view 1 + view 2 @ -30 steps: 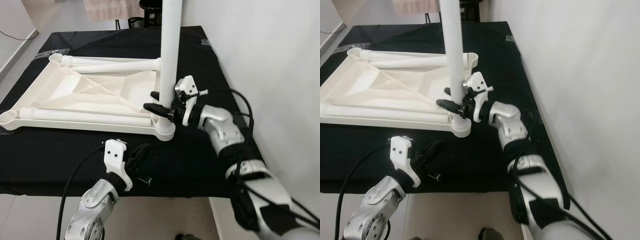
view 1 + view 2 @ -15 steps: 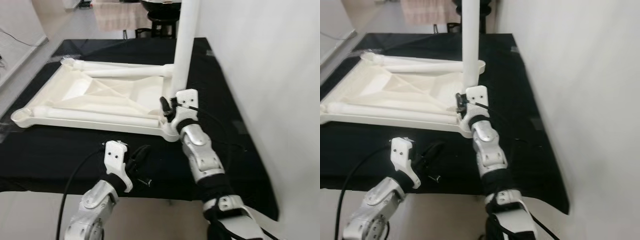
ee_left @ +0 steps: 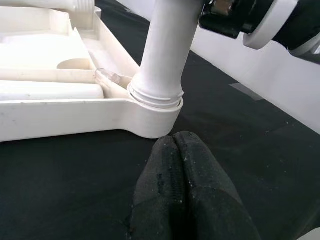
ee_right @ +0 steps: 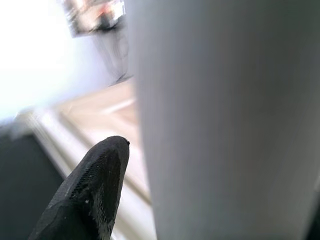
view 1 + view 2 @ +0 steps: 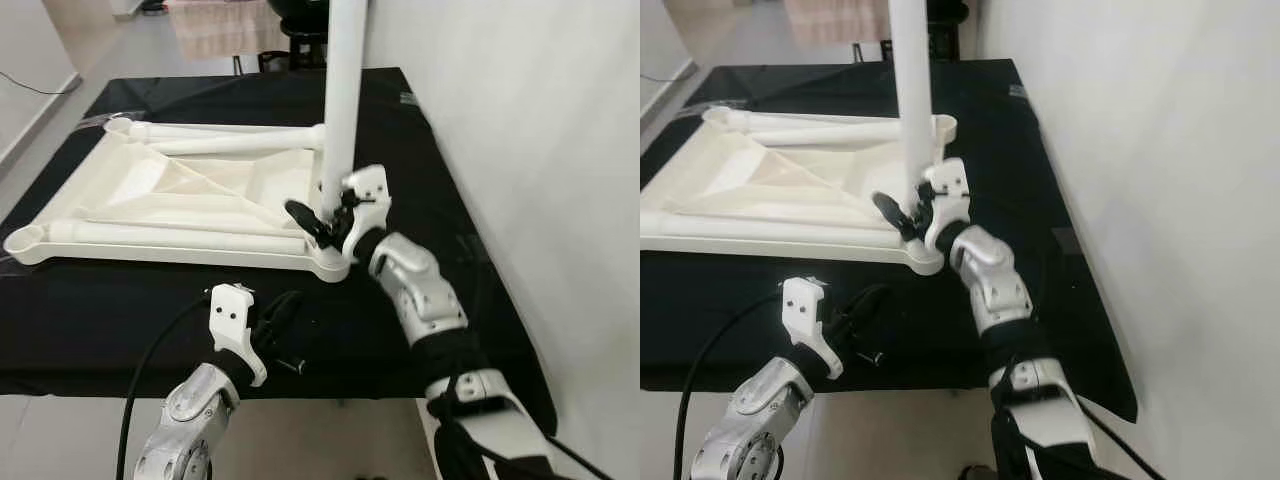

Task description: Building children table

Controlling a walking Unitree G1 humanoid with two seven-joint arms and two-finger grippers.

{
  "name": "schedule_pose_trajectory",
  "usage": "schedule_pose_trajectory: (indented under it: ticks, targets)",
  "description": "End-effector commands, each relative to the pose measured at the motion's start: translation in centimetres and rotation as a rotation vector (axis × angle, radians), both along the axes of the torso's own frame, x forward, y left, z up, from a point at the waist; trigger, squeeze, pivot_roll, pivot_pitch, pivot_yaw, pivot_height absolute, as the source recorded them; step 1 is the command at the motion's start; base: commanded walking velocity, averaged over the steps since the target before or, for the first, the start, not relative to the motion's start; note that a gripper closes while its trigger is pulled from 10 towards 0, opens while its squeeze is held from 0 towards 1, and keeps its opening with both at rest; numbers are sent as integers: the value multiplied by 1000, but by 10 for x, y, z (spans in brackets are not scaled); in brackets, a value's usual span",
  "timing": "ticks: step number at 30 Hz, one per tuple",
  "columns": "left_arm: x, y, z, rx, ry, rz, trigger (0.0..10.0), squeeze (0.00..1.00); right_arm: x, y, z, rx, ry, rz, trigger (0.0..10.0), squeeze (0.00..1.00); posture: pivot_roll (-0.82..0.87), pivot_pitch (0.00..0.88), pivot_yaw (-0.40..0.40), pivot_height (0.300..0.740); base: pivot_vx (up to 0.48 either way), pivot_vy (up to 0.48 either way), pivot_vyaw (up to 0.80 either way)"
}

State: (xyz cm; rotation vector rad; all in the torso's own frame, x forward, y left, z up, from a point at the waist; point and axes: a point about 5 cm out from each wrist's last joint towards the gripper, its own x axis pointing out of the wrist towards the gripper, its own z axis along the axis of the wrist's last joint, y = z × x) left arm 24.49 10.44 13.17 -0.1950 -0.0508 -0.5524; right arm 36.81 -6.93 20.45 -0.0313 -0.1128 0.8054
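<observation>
Home room: black-draped table [image 5: 200,320], white wall [image 5: 520,120].

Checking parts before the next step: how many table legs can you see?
3: one upright leg in the near right corner socket, beside the right gripper; two lying on the upturned tabletop, near leg and far leg. A fourth may be hidden.

– Your arms look how?
– Silver segmented shells w/ black joints. White plastic bracket at each wrist, left gripper [image 5: 283,318] & right gripper [image 5: 308,222] w/ long black fingers.
– Cables?
– Thick black cable loops off your left forearm.
</observation>
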Motion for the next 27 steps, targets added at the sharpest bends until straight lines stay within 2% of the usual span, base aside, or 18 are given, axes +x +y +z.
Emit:
schedule_pose_trajectory:
  ticks: [1,4,5,6,7,8,10,18,22,23,24,25,26,27]
  targets:
    - [-1,1,-3,7,8,7,10000,0,-2,7,-4,-32,8,75,10000,0,85,123,-19,740,0,0,0]
    - [-1,1,-3,4,6,8,10000,0,1,-1,-5,-53,36,172,10000,0,75,126,-12,740,0,0,0]
    - [-1,1,-2,3,6,9,10000,0,2,-4,-8,-61,57,210,8157,0,75,126,-12,740,0,0,0]
    - [-1,1,-2,3,6,9,10000,0,2,-4,-8,-61,57,210,8157,0,75,126,-12,740,0,0,0]
    - [-1,0,-2,3,6,8,10000,0,2,-7,-11,-70,74,239,2471,0,75,126,-12,740,0,0,0]
    - [-1,0,-2,2,6,7,10000,0,5,-11,-13,-96,84,242,0,0,78,131,-11,740,0,0,0]
    - [-2,0,-2,0,7,6,10000,0,9,-16,-13,-118,91,227,0,0,78,131,-11,740,0,0,0]
    - [-2,-1,-1,-1,6,6,10000,0,12,-24,-10,-102,97,220,0,0,71,144,-10,740,0,0,0]
    - [-2,0,-1,-3,6,5,10000,0,11,-27,-23,-121,131,109,0,0,67,150,-15,740,0,0,0]
    - [-2,0,0,-2,5,6,10000,0,14,-28,-40,-149,181,-132,0,0,62,152,-13,740,0,0,0]
    - [-2,0,0,-2,5,6,10000,0,14,-28,-40,-149,181,-132,0,0,62,152,-13,740,0,0,0]
    - [-2,1,0,-2,5,6,10000,0,14,-31,-50,-175,209,-307,0,0,62,153,-14,740,0,0,0]
    - [-2,1,0,-1,4,6,10000,0,4,-30,-63,-108,245,-475,0,0,67,157,-15,740,0,0,0]
    - [-1,1,0,1,3,7,10000,0,-10,-25,-74,-75,280,-541,0,0,78,156,-14,740,0,0,0]
